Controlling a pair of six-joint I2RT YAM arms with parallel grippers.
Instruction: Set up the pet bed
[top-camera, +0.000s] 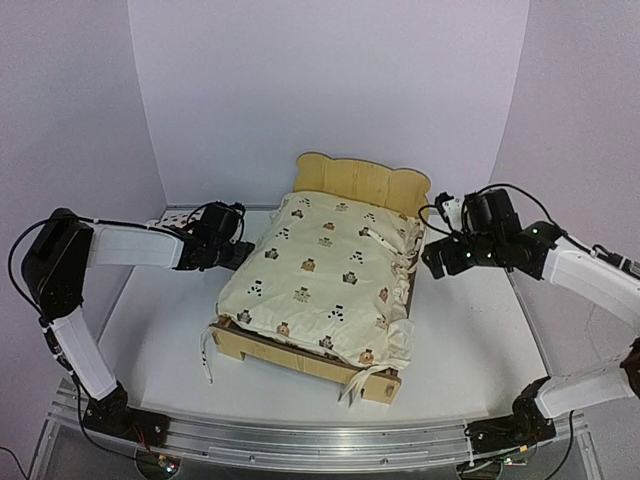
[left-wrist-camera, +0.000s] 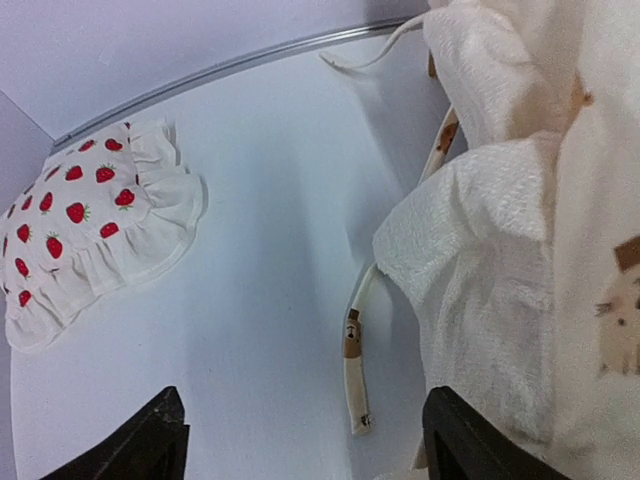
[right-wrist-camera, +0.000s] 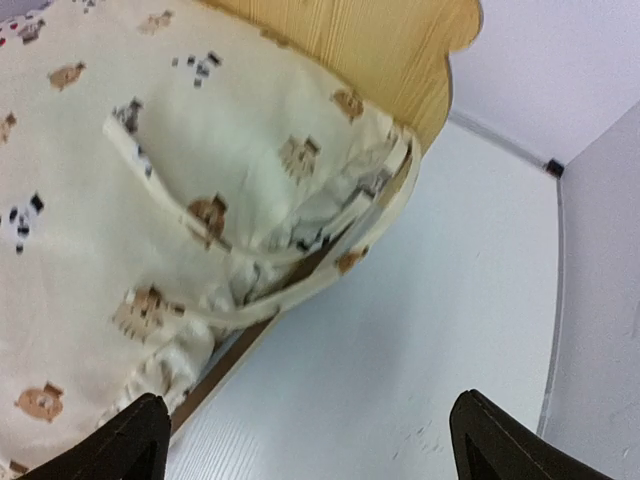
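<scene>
The plywood pet bed (top-camera: 362, 182) stands in the middle of the table, its scalloped headboard at the far end. The cream animal-print cover (top-camera: 325, 275) lies spread over it and hangs over the rails. My left gripper (top-camera: 236, 250) is open and empty, just off the bed's left side. In the left wrist view (left-wrist-camera: 305, 448) the cover (left-wrist-camera: 500, 260) is at the right. My right gripper (top-camera: 432, 262) is open and empty beside the bed's right rail. In the right wrist view (right-wrist-camera: 315, 442) the headboard (right-wrist-camera: 380, 50) and cover (right-wrist-camera: 120, 230) fill the upper left.
The strawberry pillow (left-wrist-camera: 90, 225) (top-camera: 170, 213) lies on the table left of the bed, behind my left arm. A cover tie ribbon (left-wrist-camera: 355, 370) hangs loose beyond my left fingers. More ties (top-camera: 207, 355) dangle at the bed's near corners. White walls enclose the table.
</scene>
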